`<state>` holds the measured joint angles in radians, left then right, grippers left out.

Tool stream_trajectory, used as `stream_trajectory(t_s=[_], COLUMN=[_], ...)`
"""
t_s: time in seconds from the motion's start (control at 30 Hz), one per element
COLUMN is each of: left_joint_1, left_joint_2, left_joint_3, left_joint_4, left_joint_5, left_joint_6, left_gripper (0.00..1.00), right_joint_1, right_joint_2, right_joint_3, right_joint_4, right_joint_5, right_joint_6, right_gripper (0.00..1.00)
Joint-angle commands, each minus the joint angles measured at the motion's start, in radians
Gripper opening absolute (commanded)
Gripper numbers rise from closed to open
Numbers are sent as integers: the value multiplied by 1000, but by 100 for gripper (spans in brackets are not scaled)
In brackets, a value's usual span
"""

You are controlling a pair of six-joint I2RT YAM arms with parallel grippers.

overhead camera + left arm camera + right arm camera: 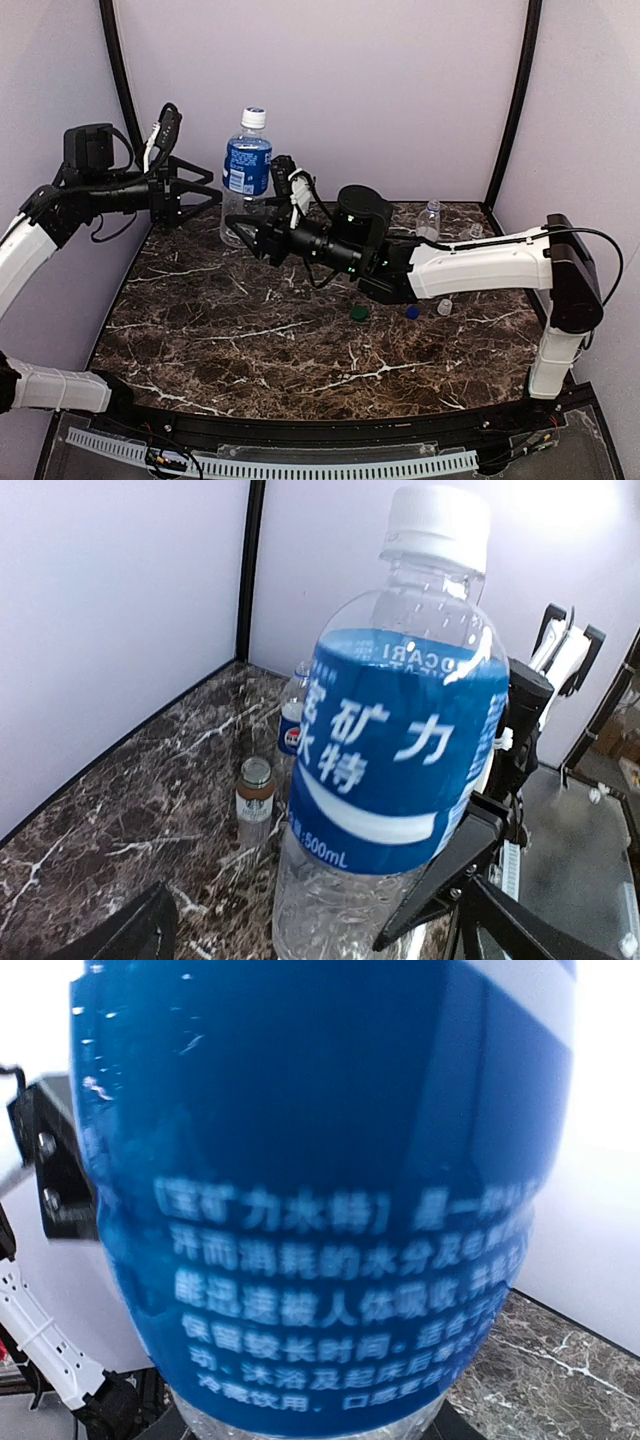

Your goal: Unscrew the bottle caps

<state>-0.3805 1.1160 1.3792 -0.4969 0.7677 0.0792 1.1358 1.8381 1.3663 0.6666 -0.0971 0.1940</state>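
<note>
A clear bottle with a blue label (246,172) and a white cap (254,117) is held upright in the air above the left part of the marble table. My right gripper (243,233) is shut on the bottle's clear lower part, and the blue label (320,1190) fills the right wrist view. My left gripper (212,190) is open just left of the bottle and holds nothing. In the left wrist view the bottle (400,750) and its cap (437,525) stand close in front, with a black finger (465,865) of the right gripper pressed on its side.
A green cap (358,313) and a blue cap (411,312) lie loose mid-table under the right arm. A small clear bottle (429,220) stands at the back right. A short brown bottle (255,800) and a Pepsi bottle (292,718) show behind.
</note>
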Motion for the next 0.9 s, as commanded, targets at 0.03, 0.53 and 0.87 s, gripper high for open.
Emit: stream_trajectory(t_s=[0.03,0.53,0.87], left_joint_1=[-39,-77,-102], left_joint_2=[-133,-271,-313], left_joint_3=[-304,-610,-690], left_joint_4=[525,789,772], left_joint_5=[31,-5,-69], left_joint_6=[-228,-364,-339], left_gripper=[99,74,79], right_joint_1=[25,57,71], right_joint_2=[16,151,202], right_joint_3=[-7,131,208], right_joint_4=[111,55,5], right_joint_5=[1,-90,-104], right_joint_6=[83,101,108], right_gripper=[33,31,30])
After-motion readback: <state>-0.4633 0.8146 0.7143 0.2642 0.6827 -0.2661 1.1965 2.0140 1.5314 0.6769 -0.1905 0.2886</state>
